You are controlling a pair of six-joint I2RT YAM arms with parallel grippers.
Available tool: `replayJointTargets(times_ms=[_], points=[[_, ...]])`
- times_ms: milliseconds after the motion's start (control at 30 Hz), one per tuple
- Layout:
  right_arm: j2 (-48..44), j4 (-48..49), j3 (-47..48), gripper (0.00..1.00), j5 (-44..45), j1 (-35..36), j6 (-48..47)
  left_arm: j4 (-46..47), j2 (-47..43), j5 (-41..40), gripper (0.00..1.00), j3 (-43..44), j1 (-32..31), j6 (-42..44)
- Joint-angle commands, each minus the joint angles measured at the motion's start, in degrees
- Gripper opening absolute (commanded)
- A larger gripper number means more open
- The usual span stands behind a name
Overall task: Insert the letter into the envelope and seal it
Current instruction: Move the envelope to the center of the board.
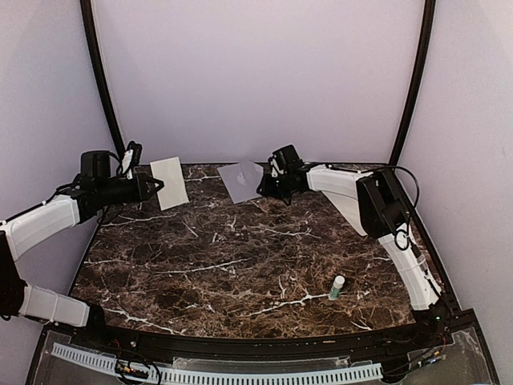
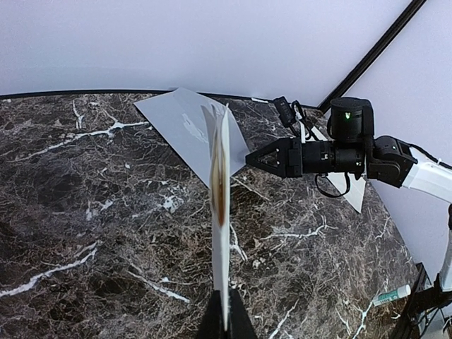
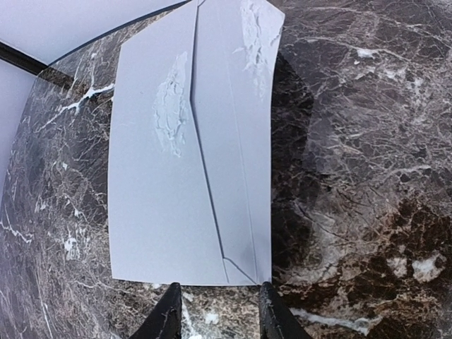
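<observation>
One folded cream letter (image 1: 169,183), one grey envelope (image 1: 240,181), one white-capped glue stick (image 1: 337,287), one dark marble table (image 1: 240,265), two robot grippers: left gripper (image 1: 158,186), right gripper (image 1: 262,189)

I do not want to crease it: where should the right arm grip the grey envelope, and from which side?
Probably take the grey envelope by its near short edge, coming from the right gripper side. It is a thin sheet facing the wrist camera, and that edge lies free ahead of the open fingers, which would need turning to pinch across its thickness.
</observation>
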Motion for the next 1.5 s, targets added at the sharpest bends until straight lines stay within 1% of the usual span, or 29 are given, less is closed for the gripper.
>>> replayJointTargets(times_ms=[0,467,567,667,867,933,1067,1167,1300,1467], points=[[1.52,0.40,1.56,0.35,1.55,-0.82,1.58,-0.20,-0.10,0.94,0.00,1.09,0.78,0.50],[1.75,0.90,0.07,0.35,4.98,-1.03,3.90,1.05,0.62,4.30,0.00,0.96,3.10,-1.22],[1.94,2.75,-0.39,0.36,3.89,-1.23,4.73,1.62,0.85,5.15,0.00,0.84,3.83,-1.66],[3.13,2.97,1.07,0.35,3.15,-1.42,5.34,2.34,1.02,6.51,0.00,0.69,4.56,-2.42],[5.79,3.56,4.19,0.32,0.25,-1.81,5.54,3.59,1.55,8.76,0.00,0.35,5.88,-3.67],[6.63,3.54,5.03,0.29,-0.55,-1.89,5.36,3.82,1.66,9.15,0.00,0.33,6.17,-3.96],[7.52,4.04,5.49,0.21,-1.09,-1.98,5.62,4.35,2.00,10.24,0.00,0.22,6.74,-4.47],[7.73,4.65,5.41,0.11,-1.36,-2.07,5.91,4.70,2.06,10.90,0.00,0.21,7.04,-4.72],[7.37,5.25,5.20,0.00,-1.41,-2.07,5.54,4.87,2.14,11.16,0.00,0.06,7.05,-4.80],[4.64,7.23,1.38,0.00,-1.36,-2.00,4.63,5.07,2.45,11.57,0.00,0.04,7.05,-4.98]])
